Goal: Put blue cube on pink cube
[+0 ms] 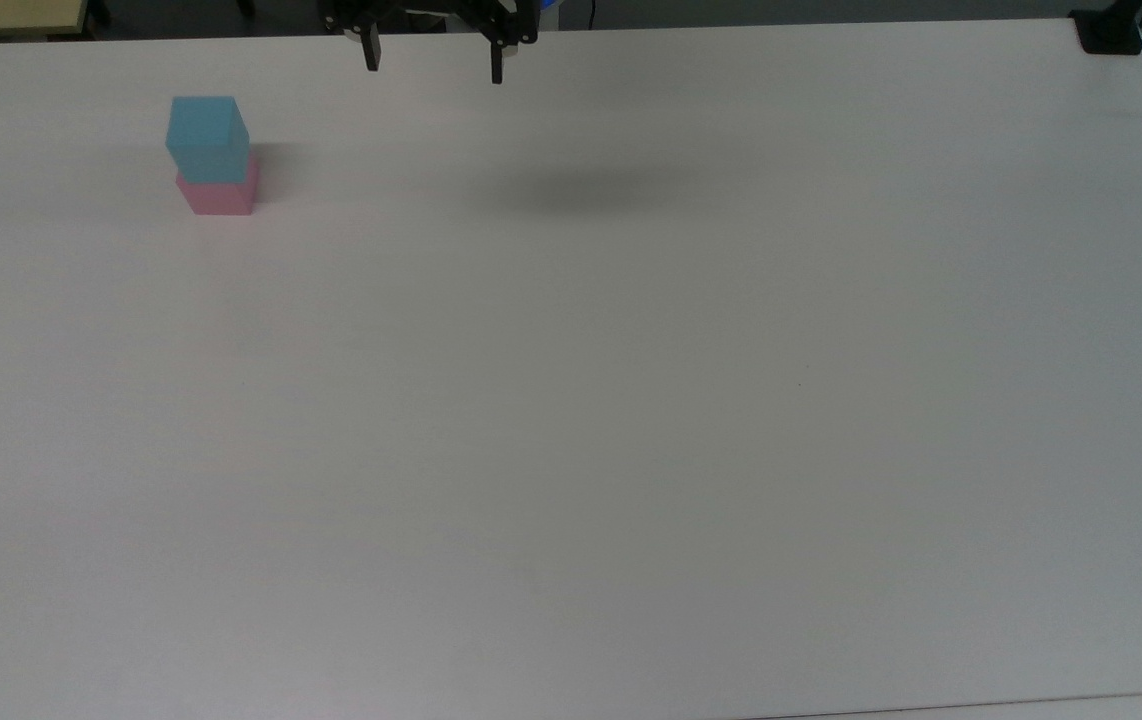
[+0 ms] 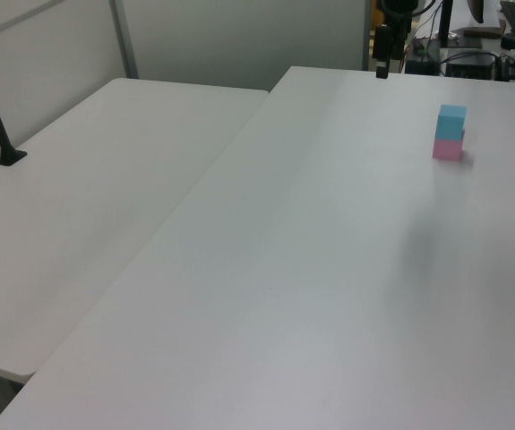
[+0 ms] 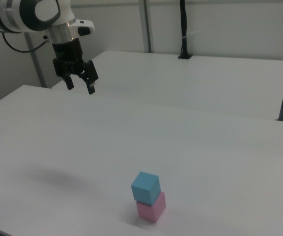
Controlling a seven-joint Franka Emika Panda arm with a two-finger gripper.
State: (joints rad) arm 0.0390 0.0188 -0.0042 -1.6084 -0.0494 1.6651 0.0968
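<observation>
The blue cube, a small light-blue matte block with plain faces, sits squarely on top of the pink cube, a pale-pink matte block of about the same size, and the two make a short stack. Beneath them spreads the wide white matte bench, the largest thing in the scene, with a second white table standing beside it. A black post rises from that second table. The white robot arm carries the black two-finger pincer, which hangs in the air above the bench, released, its fingers spread apart and holding nothing. The stack stands well apart from the pincer: off toward the top view's left of it, toward the left view's right of it, and lower and toward the right view's right of it. A soft dark shadow lies on the bench below the pincer.
</observation>
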